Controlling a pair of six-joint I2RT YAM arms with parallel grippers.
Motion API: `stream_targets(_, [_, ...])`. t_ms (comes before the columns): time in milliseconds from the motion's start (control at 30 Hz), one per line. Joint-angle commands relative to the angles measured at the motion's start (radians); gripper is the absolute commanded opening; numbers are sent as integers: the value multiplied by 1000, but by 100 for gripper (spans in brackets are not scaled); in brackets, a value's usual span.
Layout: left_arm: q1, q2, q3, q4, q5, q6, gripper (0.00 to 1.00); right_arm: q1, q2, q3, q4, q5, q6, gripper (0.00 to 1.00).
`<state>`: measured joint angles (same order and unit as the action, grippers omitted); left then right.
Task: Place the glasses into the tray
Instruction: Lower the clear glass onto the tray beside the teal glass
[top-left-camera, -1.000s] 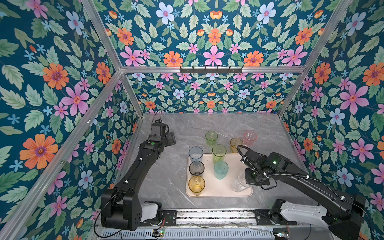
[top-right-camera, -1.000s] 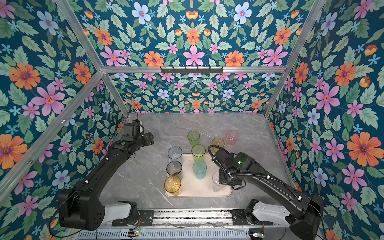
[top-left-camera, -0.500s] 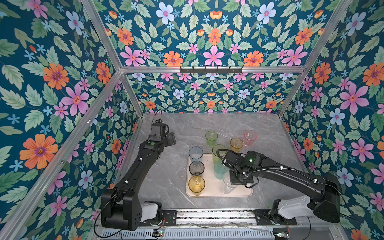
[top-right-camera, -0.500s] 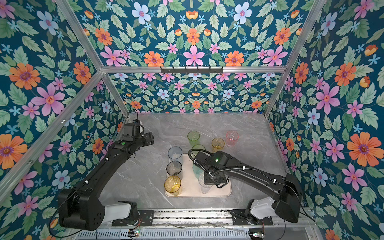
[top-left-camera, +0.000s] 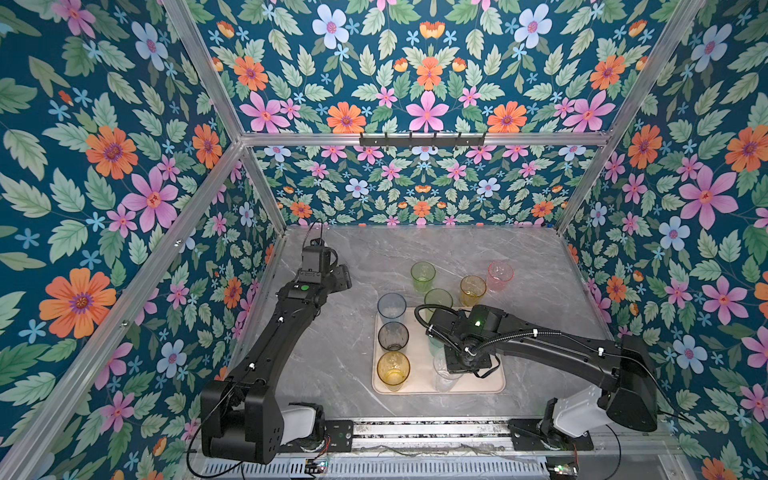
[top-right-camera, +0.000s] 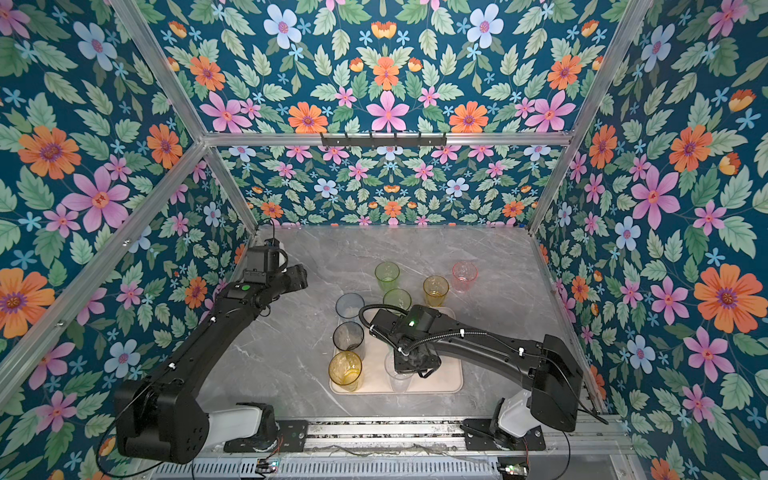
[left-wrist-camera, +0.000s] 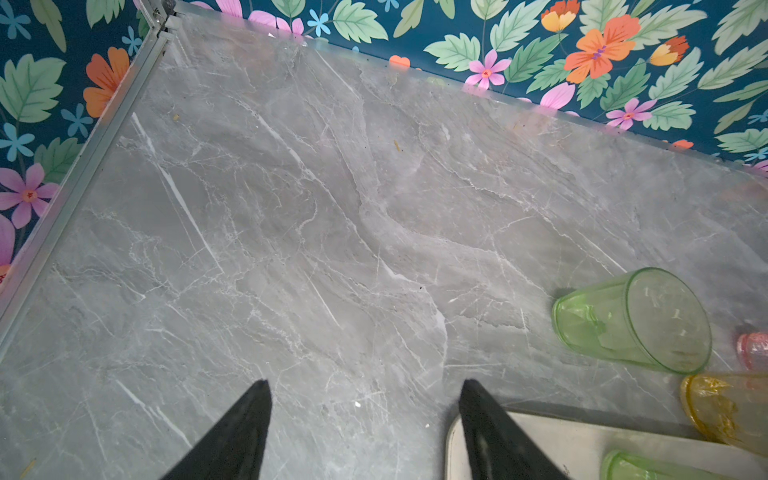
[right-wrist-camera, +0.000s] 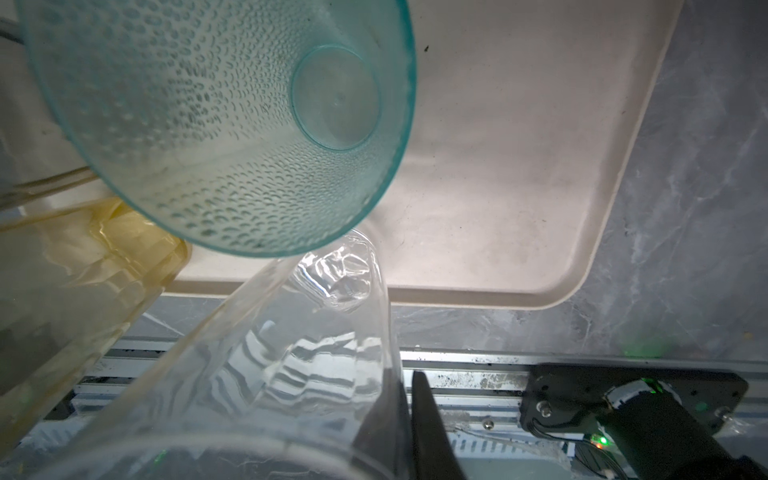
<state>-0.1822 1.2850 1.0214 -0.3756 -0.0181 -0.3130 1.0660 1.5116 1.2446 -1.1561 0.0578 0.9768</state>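
- Nine tinted tumblers share a grey marble table (top-left-camera: 415, 249) in both top views, some on the beige tray (top-left-camera: 478, 384) and some beyond it.
- Right gripper (right-wrist-camera: 405, 382) is pinched tight on the wall of the clear glass (right-wrist-camera: 291, 353), one finger inside the rim and one outside, as the right wrist view shows.
- Clear glass hangs with its base at the tray's near rim, just beside the teal glass (right-wrist-camera: 232, 124); whether the base touches the tray cannot be told.
- Yellow glass (top-left-camera: 393, 370) and smoke-grey glass (top-left-camera: 392, 336) stand upright along the tray's left side, with the blue glass (top-left-camera: 391, 307) at the far left corner; whether the blue one sits inside the rim cannot be told.
- Second green glass (top-left-camera: 438, 298) stands on the tray at its far edge, partly hidden by the right arm (top-left-camera: 561, 345).
- Green glass (top-left-camera: 423, 276), amber glass (top-left-camera: 472, 290) and pink glass (top-left-camera: 500, 275) stand on the table beyond the tray's far rim, the amber one nearest it.
- Left gripper (left-wrist-camera: 365, 390) hovers over bare table off the tray's far left corner, jaws spread wide and holding nothing.
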Motion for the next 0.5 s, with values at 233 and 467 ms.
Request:
stream_targets(233, [2,-7,0,0,-8,-5,75,2,17,15,-9,27,14,0])
stream_targets(467, [1,-12,-1,0,-9,-6,74,2,40,24,-21,36,9,0])
